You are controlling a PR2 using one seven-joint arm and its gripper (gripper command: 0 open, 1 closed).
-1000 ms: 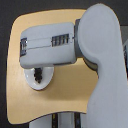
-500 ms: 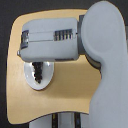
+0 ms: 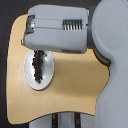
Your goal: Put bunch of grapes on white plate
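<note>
The bunch of grapes (image 3: 37, 66) lies on the white plate (image 3: 47, 80), under the gripper (image 3: 39, 52) — whether its fingers are apart or clamped cannot be told. If they grip yet, lifting could drag grapes off — the plate sits near the wooden table (image 3: 75, 85) edge.

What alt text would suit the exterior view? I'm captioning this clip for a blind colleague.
A bunch of grapes lies on a white plate near the exterior view's left edge of a light wooden table. The robot's bulky grey arm reaches across above it, its claw mostly hidden by the forearm.
</note>
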